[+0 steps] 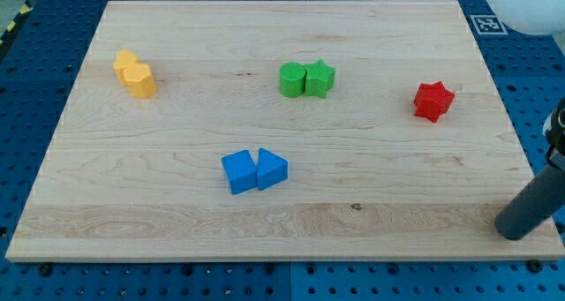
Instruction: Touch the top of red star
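Observation:
The red star [433, 101] lies on the wooden board [177, 221] at the view's right, a little above the middle. My tip [510, 232] rests on the board near its bottom right corner. The tip is well below the red star and somewhat to its right, apart from every block.
A green cylinder [291, 79] and a green star [320, 79] touch each other at the top middle. A blue cube [239, 172] and a blue triangle [272, 169] touch at the bottom middle. Two yellow blocks [134, 73] sit at the top left. The board's right edge runs beside my tip.

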